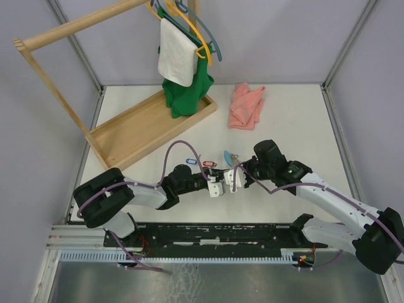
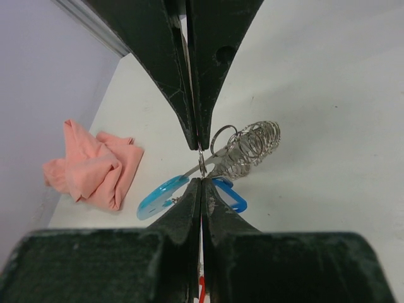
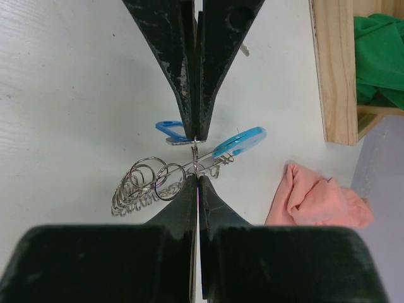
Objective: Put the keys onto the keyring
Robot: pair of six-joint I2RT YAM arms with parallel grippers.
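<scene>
Top external view: the left gripper (image 1: 216, 188) and right gripper (image 1: 232, 182) meet tip to tip at mid-table, both pinched shut; the keyring (image 1: 228, 155) lies just beyond them, showing mostly its bright blue curve, with a blue tag (image 1: 190, 161) and a red tag (image 1: 209, 165) just to its left; the pink cloth (image 1: 246, 106) is well apart, farther back. With the hands this close, I judge one should hold steady while the other makes small feeding moves. The metal between the tips is too small to read here, and only two tags can be counted.

Left wrist view: the left gripper (image 2: 201, 165) is closed on a small ring (image 2: 202, 161) at the end of the silvery coil (image 2: 250, 146); a gentle pull seems wise, so the coil is not stretched. Whether that ring belongs to a key or to the keyring I cannot tell; a blue tag (image 2: 231, 197) is half hidden behind the lower finger; a scrap of red shows low in the seam between the fingers, too cut off to name.

Right wrist view: the right gripper (image 3: 196, 158) is shut on thin wire between the coil (image 3: 144, 184) and the blue curve (image 3: 241, 141); this looks like the anchoring grip, best kept still. The fingers cover the join itself, so whether any key is already threaded cannot be seen.
</scene>
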